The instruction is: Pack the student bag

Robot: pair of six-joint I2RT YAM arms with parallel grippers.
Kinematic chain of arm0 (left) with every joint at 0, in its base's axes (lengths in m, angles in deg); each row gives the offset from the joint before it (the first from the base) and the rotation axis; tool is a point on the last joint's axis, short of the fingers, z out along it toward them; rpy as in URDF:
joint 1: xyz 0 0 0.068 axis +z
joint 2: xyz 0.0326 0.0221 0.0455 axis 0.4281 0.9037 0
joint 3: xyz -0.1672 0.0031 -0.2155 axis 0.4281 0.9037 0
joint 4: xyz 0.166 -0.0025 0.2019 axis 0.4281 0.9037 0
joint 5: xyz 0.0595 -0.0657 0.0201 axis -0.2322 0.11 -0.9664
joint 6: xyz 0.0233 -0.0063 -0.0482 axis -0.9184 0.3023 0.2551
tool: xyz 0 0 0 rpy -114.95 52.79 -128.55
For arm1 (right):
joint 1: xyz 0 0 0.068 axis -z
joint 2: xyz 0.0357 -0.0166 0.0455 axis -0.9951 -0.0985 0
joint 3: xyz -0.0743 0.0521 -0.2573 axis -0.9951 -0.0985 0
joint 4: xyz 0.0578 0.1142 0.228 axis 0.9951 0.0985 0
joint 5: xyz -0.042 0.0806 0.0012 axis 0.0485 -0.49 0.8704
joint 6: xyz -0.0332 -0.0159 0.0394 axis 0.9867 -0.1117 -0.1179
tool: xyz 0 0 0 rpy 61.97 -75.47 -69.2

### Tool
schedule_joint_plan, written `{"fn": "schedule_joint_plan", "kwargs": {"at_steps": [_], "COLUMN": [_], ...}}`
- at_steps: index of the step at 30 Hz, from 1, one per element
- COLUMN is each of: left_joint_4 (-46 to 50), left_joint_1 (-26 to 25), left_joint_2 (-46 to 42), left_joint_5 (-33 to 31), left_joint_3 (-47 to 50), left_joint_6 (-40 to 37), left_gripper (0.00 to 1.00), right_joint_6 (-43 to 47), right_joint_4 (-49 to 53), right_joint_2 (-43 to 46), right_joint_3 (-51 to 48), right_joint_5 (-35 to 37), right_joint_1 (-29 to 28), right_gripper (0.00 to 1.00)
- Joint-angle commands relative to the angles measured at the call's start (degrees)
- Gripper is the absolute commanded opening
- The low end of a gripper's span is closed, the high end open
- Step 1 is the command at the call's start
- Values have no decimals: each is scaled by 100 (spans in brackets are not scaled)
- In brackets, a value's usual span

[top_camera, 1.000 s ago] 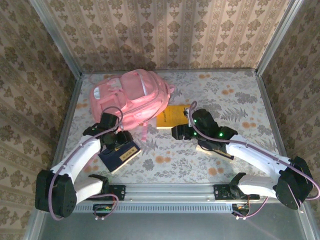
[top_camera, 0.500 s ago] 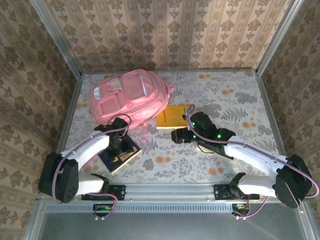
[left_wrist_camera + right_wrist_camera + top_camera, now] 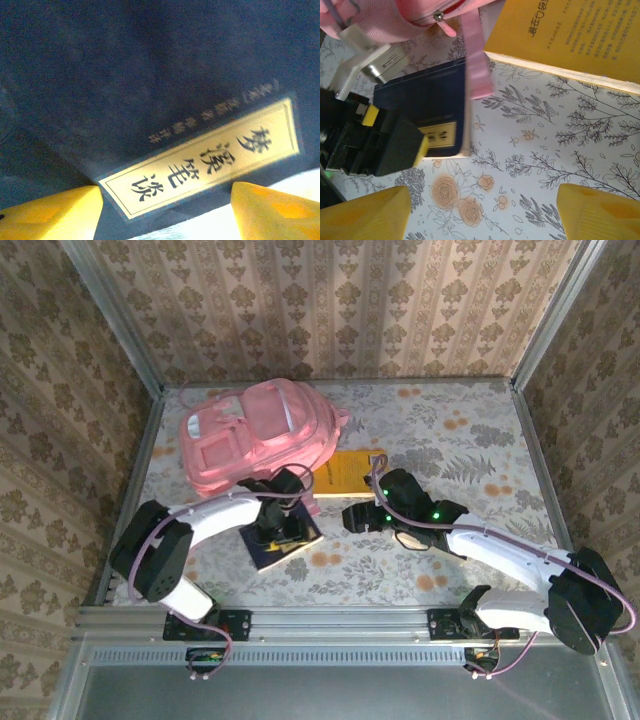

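1. The student bag (image 3: 255,430) lies at the far left of the flowered table (image 3: 450,430), close to the back wall. It is pocket side up, pink and bulky, easily the biggest thing here.
2. Just beside its near right corner sits a yellow book (image 3: 345,472), lying flat with dark print on the cover.
3. The left gripper (image 3: 283,525) is down over a dark blue book (image 3: 302,542), right in front of the bag on the near side.
4. Looking from the left wrist, its two yellow fingers (image 3: 60,212) stand wide apart and point straight at the blue cover. The cream title label (image 3: 200,157) sits between them. Nothing is pinched, so that claw is released. I can't tell whether the tips press on the cover.
5. The right gripper (image 3: 352,513) hangs over bare table, just right of the blue book and on the near side of the yellow one.
6. From the right wrist, its yellow fingertips (image 3: 365,215) are spread wide with flowered cloth beneath the gap. It is released and holding nothing.
7. In that same look, the left gripper's black body sits on the blue book. A pink strap (image 3: 477,65) trails from the bag along the book's right edge, and the yellow book lies just past the strap.
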Motion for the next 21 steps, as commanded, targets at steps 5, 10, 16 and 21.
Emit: {"fn": "schedule_joint_plan", "kwargs": {"at_steps": [5, 10, 16, 21], "left_joint_4": [-677, -156, -585, -769], "left_joint_1": [-141, 357, 1140, 1332], "left_joint_2": [-213, -242, -98, 20], "left_joint_5": [1033, 654, 318, -357], "left_joint_3": [-480, -670, -423, -352], "left_joint_6": [-957, -1698, -2118, -2083], "left_gripper": [71, 71, 72, 72], "right_joint_6": [88, 115, 91, 121], "right_joint_4": [78, -88, -234, -188], "right_joint_2": [132, 5, -339, -412], "right_joint_3": [-113, -212, -176, -139], "right_joint_5": [-175, -586, -888, -914], "right_joint_1": [-35, -41, -125, -160], "right_gripper": [75, 58, 43, 45]}}
